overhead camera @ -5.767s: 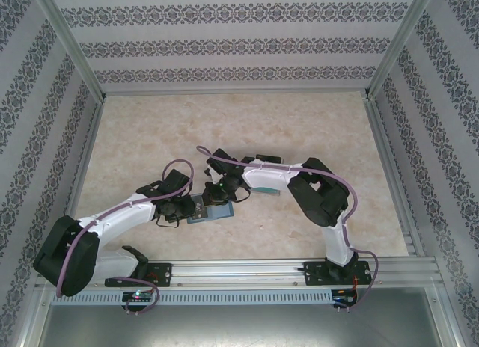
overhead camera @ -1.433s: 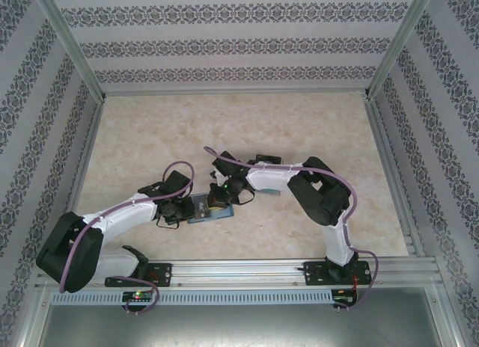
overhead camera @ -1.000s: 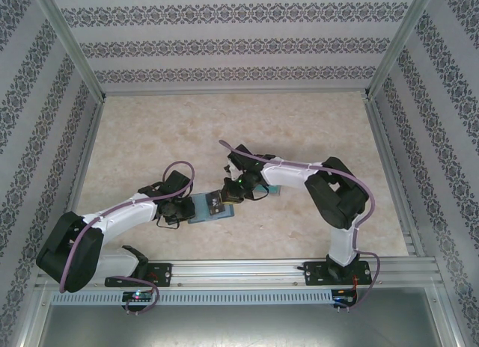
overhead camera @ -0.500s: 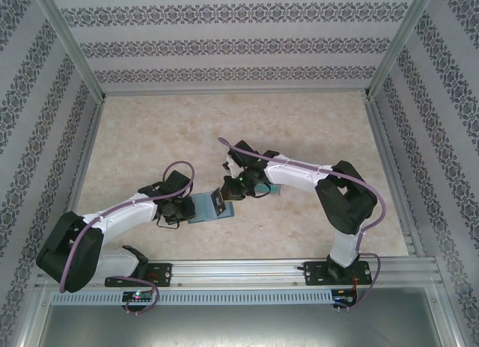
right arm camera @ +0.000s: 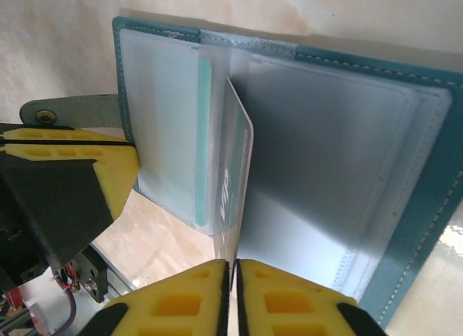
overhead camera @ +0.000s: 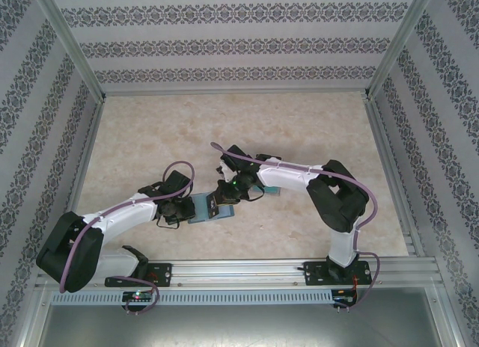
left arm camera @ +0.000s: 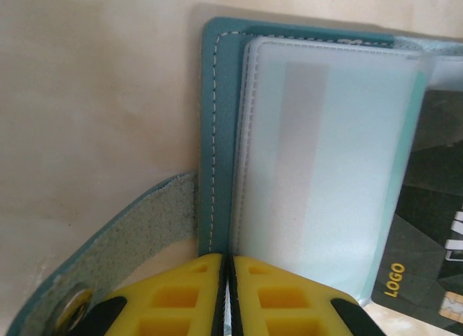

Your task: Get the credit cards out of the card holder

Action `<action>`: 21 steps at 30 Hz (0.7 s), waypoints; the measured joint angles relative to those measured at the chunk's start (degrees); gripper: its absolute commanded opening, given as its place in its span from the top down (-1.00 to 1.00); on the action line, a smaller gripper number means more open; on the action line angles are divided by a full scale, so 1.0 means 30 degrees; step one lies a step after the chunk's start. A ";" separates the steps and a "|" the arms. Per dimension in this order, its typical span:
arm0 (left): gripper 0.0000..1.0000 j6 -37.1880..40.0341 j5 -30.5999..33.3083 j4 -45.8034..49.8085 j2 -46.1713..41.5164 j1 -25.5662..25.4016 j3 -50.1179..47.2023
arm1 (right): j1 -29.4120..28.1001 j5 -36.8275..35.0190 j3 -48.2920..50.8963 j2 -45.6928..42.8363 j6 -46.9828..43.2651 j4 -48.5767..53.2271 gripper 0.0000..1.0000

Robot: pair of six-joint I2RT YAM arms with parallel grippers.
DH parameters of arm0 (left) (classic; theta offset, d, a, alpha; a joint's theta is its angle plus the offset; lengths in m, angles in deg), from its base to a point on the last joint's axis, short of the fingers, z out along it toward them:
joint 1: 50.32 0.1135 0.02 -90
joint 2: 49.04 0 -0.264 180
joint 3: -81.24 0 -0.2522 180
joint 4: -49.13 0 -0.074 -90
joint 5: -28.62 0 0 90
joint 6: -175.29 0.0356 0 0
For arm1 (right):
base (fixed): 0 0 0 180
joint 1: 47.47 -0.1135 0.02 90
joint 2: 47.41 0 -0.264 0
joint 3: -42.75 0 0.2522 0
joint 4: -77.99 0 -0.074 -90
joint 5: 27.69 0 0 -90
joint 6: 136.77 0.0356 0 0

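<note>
The teal card holder point(overhead camera: 200, 216) lies open on the table between my two grippers. My left gripper point(left arm camera: 226, 258) is shut on the near edge of its cover point(left arm camera: 215, 133), beside a clear sleeve point(left arm camera: 318, 155). A black credit card point(left arm camera: 434, 227) with a gold logo sticks out at the right. My right gripper point(right arm camera: 233, 262) is shut on a credit card point(right arm camera: 239, 162) that stands on edge, grey with white lettering, over the open card holder point(right arm camera: 376, 59). A teal-green card edge point(right arm camera: 204, 133) shows in the left sleeve.
The holder's snap tab point(left arm camera: 123, 256) lies flat on the table to the left. A flat teal piece point(overhead camera: 274, 189) pokes out from under my right forearm. Patterned walls and metal rails point(overhead camera: 82, 137) enclose the marble tabletop; the far half is empty.
My right arm pulled away to the right with the card, then came back slightly toward the holder. The left arm and the holder stayed put.
</note>
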 measured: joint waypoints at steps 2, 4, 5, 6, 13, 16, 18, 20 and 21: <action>0.79 0.0000 0.0000 0.0000 0.0000 0.0000 0.0000 | 0.0000 0.0022 -0.0058 0.0087 0.0131 -0.0160 0.58; 0.79 0.0000 0.0000 0.0000 0.0000 0.0000 0.0000 | 0.0000 0.0073 -0.0080 0.0153 0.0204 -0.0270 0.53; 0.79 0.0000 0.0000 0.0000 0.0000 0.0000 0.0000 | 0.0000 0.0073 -0.0087 0.0189 0.0219 -0.0306 0.52; 0.79 -0.0007 0.0000 0.0000 0.0000 0.0000 0.0000 | 0.0000 0.0073 -0.0095 0.0226 0.0240 -0.0321 0.52; 0.79 -0.0007 0.0000 0.0000 -0.0007 0.0000 0.0000 | -0.0007 0.0066 -0.0219 0.0568 0.0255 -0.0306 0.64; 0.78 -0.0007 0.0000 0.0000 -0.0015 0.0000 0.0000 | -0.0131 0.0066 -0.0306 0.0692 0.0284 -0.0306 0.85; 0.78 -0.0007 0.0000 0.0000 -0.0015 0.0000 0.0000 | -0.0131 0.0066 -0.0313 0.0692 0.0335 -0.0313 0.93; 0.79 -0.0007 0.0000 0.0000 -0.0015 0.0000 0.0000 | -0.0124 0.0066 -0.0342 0.0692 0.0408 -0.0306 0.99; 0.79 -0.0007 0.0000 0.0000 -0.0015 0.0000 0.0000 | -0.0117 0.0066 -0.0342 0.0692 0.0408 -0.0291 1.00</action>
